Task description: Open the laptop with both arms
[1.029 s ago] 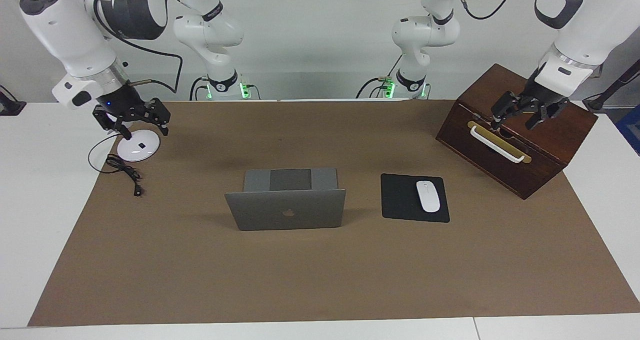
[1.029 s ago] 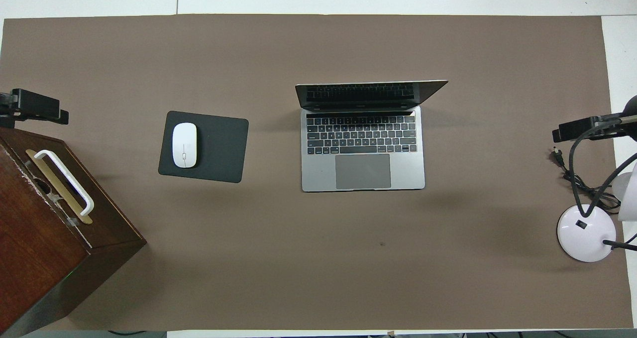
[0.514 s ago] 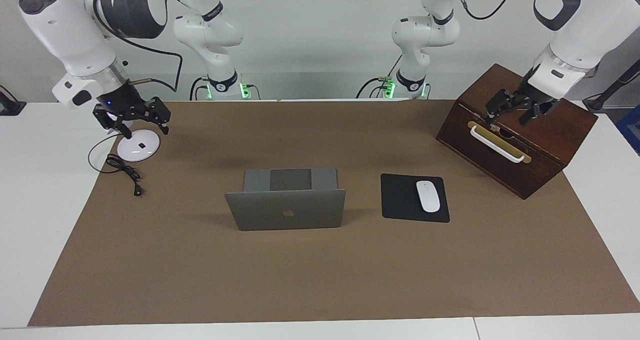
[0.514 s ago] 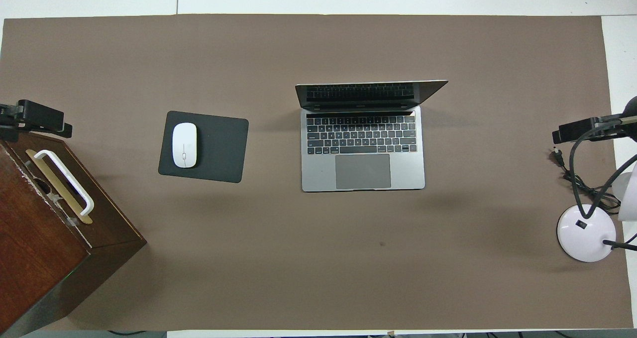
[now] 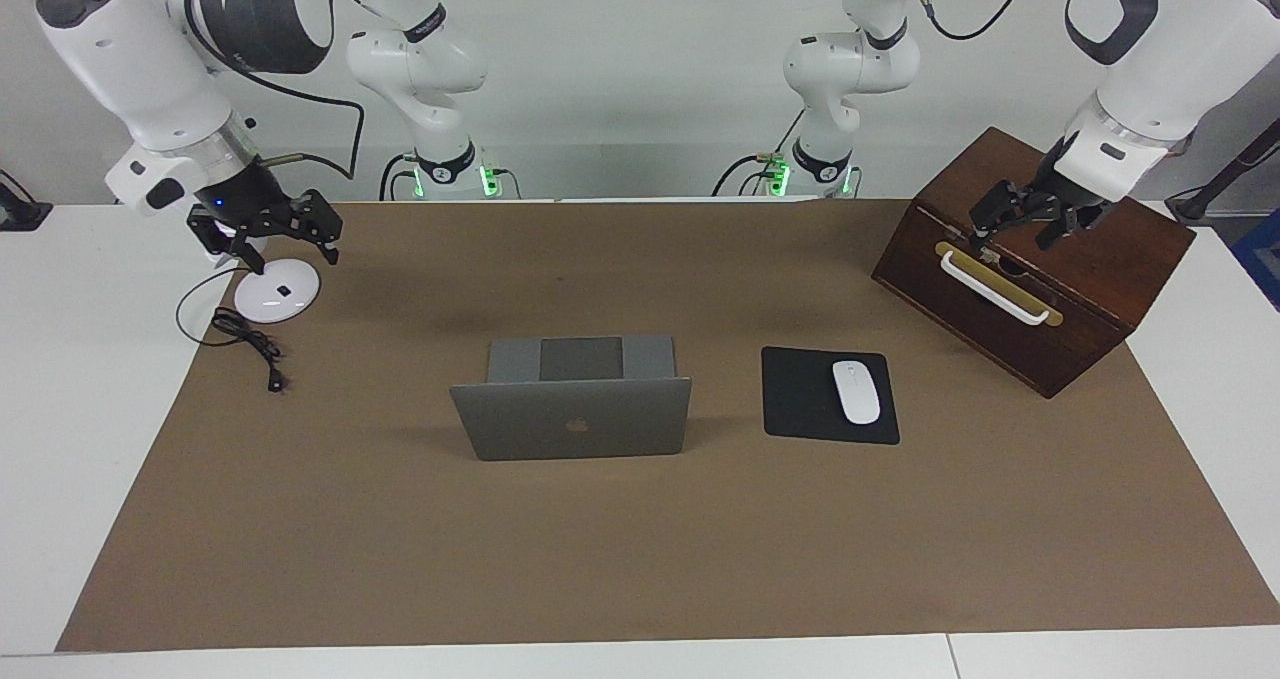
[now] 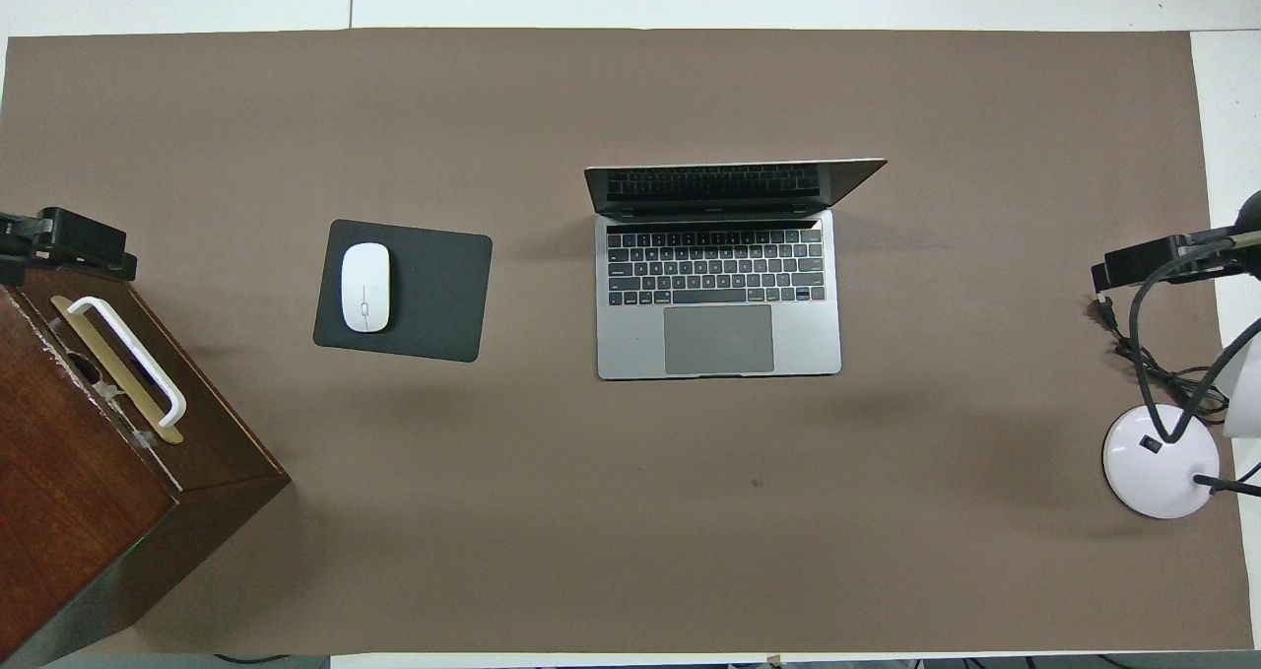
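Note:
The silver-grey laptop [image 5: 570,419] stands open in the middle of the brown mat, its lid with the apple logo upright. Its keyboard and trackpad show in the overhead view [image 6: 719,295]. My left gripper [image 5: 1015,242] hangs open and empty over the top of the wooden box, far from the laptop; it also shows in the overhead view [image 6: 69,240]. My right gripper [image 5: 290,255] hangs open and empty over the white round lamp base, also far from the laptop; the overhead view shows it too [image 6: 1143,260].
A wooden box [image 5: 1000,329] with a white handle sits at the left arm's end. A black mouse pad [image 5: 800,394] with a white mouse [image 5: 856,391] lies beside the laptop. A white lamp base [image 5: 275,297] and black cable [image 5: 250,344] lie at the right arm's end.
My left gripper has drawn back a little over the wooden box. My right gripper has risen slightly. The laptop has not moved.

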Controlling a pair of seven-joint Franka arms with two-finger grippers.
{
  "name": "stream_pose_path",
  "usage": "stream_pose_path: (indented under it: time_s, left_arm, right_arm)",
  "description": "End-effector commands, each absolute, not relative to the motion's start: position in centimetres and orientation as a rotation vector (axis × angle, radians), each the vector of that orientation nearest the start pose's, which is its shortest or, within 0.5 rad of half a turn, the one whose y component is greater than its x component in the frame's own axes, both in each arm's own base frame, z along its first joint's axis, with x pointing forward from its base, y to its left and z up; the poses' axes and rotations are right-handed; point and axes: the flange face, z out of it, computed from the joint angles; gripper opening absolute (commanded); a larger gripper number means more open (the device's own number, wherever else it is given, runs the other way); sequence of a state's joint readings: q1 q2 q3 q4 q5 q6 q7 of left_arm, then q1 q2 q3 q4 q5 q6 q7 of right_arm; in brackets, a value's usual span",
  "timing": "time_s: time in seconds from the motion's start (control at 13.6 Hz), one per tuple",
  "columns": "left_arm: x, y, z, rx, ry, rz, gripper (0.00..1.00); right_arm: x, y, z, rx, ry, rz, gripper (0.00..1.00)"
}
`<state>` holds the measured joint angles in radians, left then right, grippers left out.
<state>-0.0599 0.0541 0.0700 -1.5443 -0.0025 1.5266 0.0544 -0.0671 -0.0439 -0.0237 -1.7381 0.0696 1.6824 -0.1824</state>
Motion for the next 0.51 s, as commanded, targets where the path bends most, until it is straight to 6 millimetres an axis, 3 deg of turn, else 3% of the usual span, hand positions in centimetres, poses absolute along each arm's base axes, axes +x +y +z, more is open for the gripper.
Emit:
stream_pose_path:
  time_s: [0.0,0.44]
  left_arm:
    - [55.91,0.46,60.55,-3.116,0.103,0.075,1.00]
    - [56.25,0.30,60.49,-3.122,0.106,0.039,1.00]
  right_arm:
    - [54.32,-4.38,58.38,-3.095,-0.113,0.041,1.00]
    - [54.06,-5.15,58.54,-3.177,-0.130,0.077,1.00]
